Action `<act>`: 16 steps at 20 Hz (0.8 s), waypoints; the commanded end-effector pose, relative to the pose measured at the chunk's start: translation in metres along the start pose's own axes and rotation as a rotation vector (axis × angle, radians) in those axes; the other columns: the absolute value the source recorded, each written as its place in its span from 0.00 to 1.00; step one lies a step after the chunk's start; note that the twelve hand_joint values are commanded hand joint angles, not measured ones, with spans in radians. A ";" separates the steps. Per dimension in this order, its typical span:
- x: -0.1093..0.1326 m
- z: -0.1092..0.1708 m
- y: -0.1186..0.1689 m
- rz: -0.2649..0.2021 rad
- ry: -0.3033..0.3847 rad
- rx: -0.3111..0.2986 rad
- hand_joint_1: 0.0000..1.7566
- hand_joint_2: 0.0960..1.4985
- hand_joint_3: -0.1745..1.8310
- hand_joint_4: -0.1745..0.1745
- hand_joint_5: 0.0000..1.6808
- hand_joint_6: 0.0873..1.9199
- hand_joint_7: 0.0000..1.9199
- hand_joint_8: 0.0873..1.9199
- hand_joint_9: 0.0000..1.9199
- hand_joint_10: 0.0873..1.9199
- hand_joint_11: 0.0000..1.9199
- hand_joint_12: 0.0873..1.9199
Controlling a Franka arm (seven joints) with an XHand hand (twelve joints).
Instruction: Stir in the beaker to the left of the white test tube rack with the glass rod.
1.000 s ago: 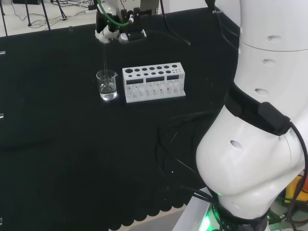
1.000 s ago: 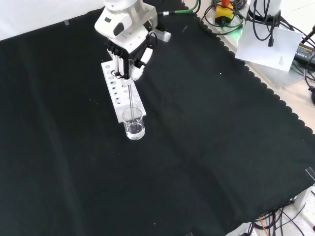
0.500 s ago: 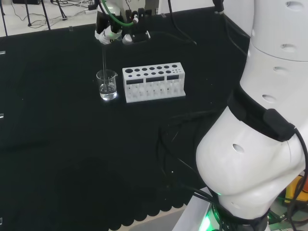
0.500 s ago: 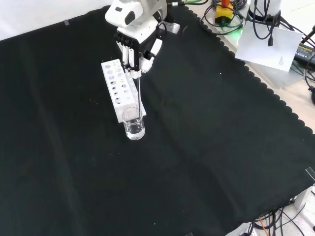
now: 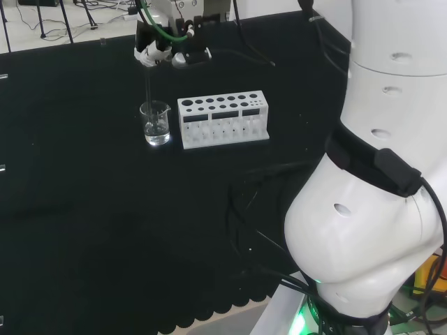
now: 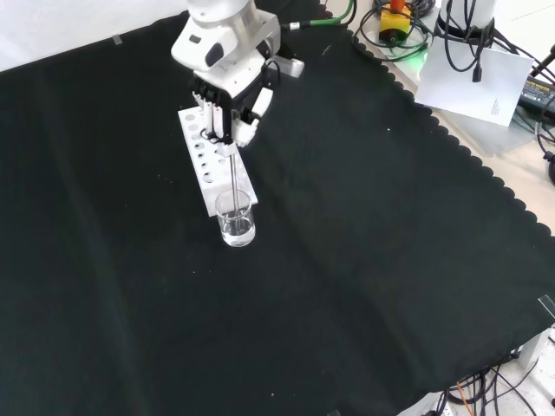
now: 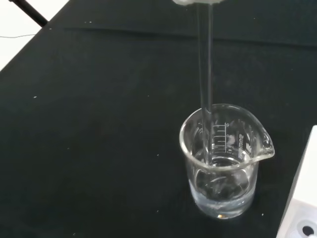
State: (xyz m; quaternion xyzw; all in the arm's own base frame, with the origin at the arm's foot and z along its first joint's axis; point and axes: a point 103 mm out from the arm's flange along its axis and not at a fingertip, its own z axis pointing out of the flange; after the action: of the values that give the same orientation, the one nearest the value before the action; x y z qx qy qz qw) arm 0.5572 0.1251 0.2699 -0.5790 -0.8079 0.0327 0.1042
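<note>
A small clear glass beaker (image 5: 156, 124) (image 6: 236, 218) (image 7: 224, 161) with a little clear liquid stands on the black cloth, just left of the white test tube rack (image 5: 223, 118) in the head view. The hand (image 5: 155, 49) (image 6: 227, 107) hangs above the beaker, its fingers curled round the top of a clear glass rod (image 5: 149, 87) (image 6: 234, 178) (image 7: 205, 74). The rod points down into the beaker, and in the wrist view its lower end dips into the liquid near the beaker's wall. In the front view the rack (image 6: 215, 161) lies behind the beaker, partly covered by the hand.
The white links of the arm (image 5: 377, 160) take up the right side of the head view. Cables (image 5: 258, 230) trail over the cloth near the arm's base. Past the cloth's scalloped edge in the front view lie a sheet of paper (image 6: 473, 82) and more cables.
The hand has swung back left in the front view after shifting right half a second ago, moving the rod around inside the beaker. The beaker and rack have stayed put.
</note>
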 end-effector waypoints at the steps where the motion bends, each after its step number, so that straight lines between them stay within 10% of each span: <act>1: -0.017 -0.003 0.008 0.026 0.001 -0.015 0.75 0.72 0.00 0.00 0.82 0.00 0.61 0.52 0.81 0.45 0.86 0.24; 16: -0.007 -0.004 -0.022 0.021 -0.020 -0.007 0.75 0.72 0.00 0.00 0.82 0.00 0.61 0.52 0.81 0.45 0.86 0.24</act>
State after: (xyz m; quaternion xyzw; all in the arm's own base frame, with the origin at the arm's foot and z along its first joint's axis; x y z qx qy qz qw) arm 0.5481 0.0965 0.2868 -0.5998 -0.7943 0.0280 0.0919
